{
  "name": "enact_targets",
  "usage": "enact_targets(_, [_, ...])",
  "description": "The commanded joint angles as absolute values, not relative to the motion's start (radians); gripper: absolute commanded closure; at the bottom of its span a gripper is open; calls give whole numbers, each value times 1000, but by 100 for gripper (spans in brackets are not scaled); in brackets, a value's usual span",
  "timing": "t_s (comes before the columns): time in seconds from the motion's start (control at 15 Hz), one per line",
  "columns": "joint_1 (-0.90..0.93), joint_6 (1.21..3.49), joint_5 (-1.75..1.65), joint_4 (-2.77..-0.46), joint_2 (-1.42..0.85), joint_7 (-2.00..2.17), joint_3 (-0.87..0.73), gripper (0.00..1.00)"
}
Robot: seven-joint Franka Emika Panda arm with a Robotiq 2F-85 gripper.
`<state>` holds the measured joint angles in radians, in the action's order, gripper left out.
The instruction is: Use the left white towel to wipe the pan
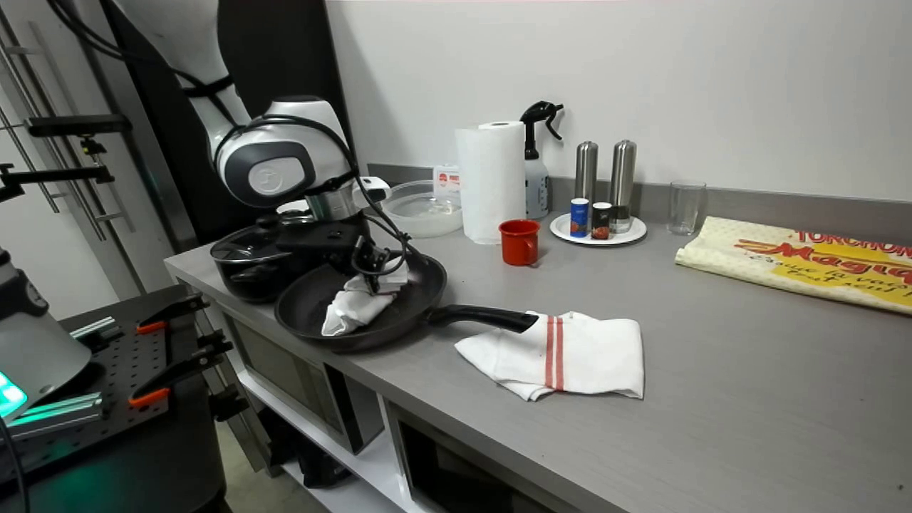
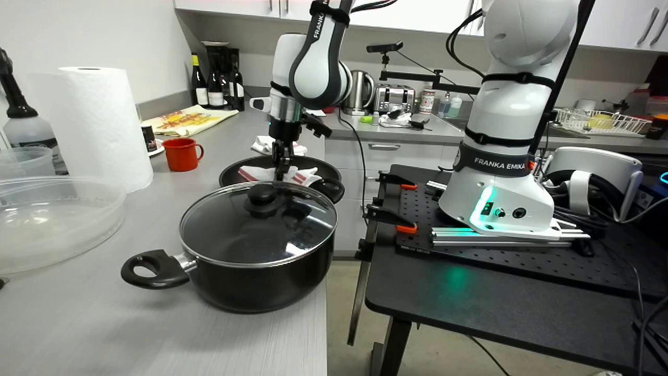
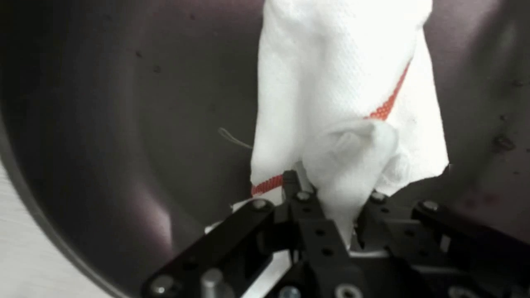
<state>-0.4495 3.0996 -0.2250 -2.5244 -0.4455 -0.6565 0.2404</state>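
Red-striped white towel (image 3: pixel 314 78) pinched inside a round dark frying pan (image 3: pixel 178 103)

The black two-finger gripper (image 3: pixel 337 191) is closed on a bunched fold, the towel lying within the pan. In the wrist view the towel's long axis runs away from the fingers across the pan, bare floor on either side; the wipe probably turns on sweeping across that axis. The towel looks soft, finely woven; the pan is smooth-walled, its floor dotted with dark specks.

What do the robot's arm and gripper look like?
The arm is rounded and white, with dark grey trim, black straps and black cables. FRANKA EMIKA marks a dark band above a green light. The gripper is black and angular, with silver-coloured screws.
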Motion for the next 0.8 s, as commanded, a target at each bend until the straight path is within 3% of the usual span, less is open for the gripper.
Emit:
enact_targets(0.0, [-547,3101,-205,-2488,-437,-670,261,95])
enact_targets(0.33, [-610,3103,-204,-2459,-436,-664,267,95])
enact_targets(0.73, [-548,3111,-230,-2510,-440,-663,267,95])
